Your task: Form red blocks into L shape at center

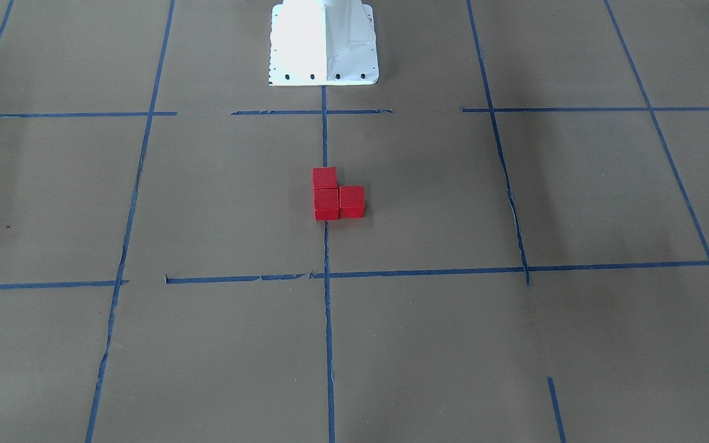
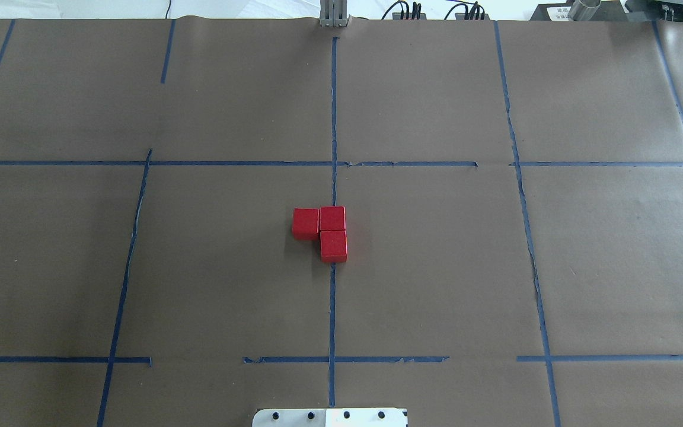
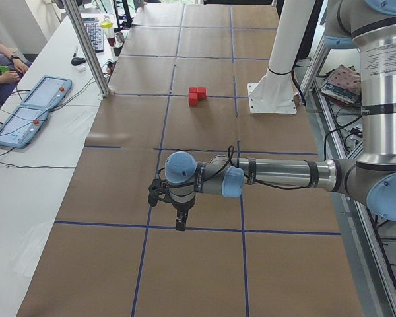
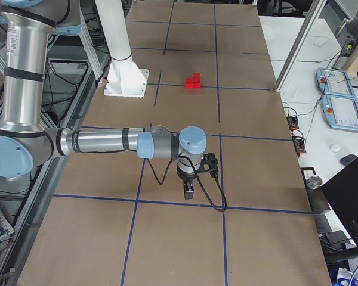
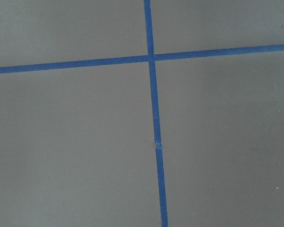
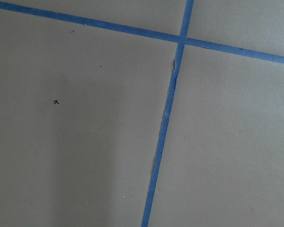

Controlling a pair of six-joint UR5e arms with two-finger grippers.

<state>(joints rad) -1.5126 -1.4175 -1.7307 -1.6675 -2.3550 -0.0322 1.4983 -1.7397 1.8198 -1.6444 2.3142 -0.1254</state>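
Three red blocks sit touching in an L on the brown paper center [image 2: 412,249], on the thin vertical blue tape line. In the overhead view, one block [image 2: 305,223] lies left of a second [image 2: 332,218], and the third [image 2: 334,245] is just nearer the robot. They also show in the front view [image 1: 326,203], the left view [image 3: 197,96] and the right view [image 4: 194,81]. My left gripper [image 3: 178,221] hangs over the paper far from the blocks. My right gripper [image 4: 188,192] does the same at the other end. I cannot tell whether either is open or shut.
The white robot base [image 1: 324,43] stands behind the blocks. Blue tape grid lines cross the paper [image 5: 151,57] [image 6: 180,38]. Teach pendants [image 3: 33,109] sit on the side table, and an operator sits beside it. A metal post [image 3: 89,49] stands at the table edge.
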